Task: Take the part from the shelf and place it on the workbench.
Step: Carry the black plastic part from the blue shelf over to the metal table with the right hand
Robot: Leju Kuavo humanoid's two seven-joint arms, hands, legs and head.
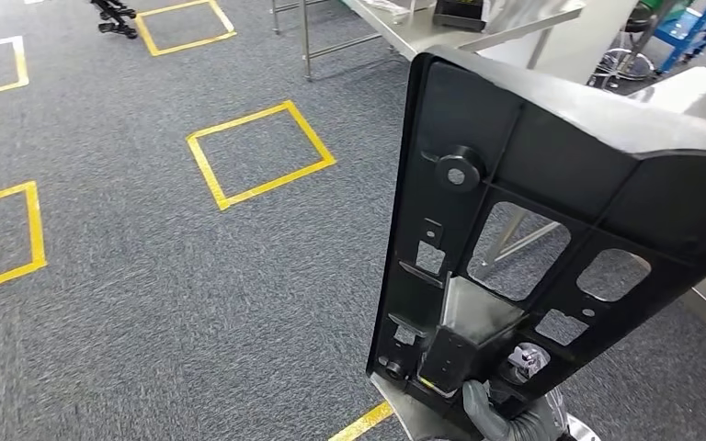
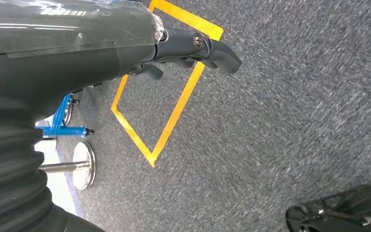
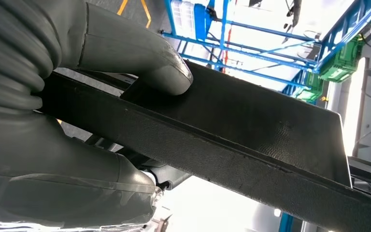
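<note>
Workshop: floor tape [image 1: 259, 152], steel benches [image 1: 441, 37].

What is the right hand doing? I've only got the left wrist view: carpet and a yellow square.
Observer: The right hand grips a big black part by its lower end.
Operator: Is it on a bench yet?
Observer: No. The head view shows it held upright, with a steel bench just beyond its top edge.
Operator: How is it gripped?
Observer: In the right wrist view the thumb presses on one face of the part, near its edge.
</note>
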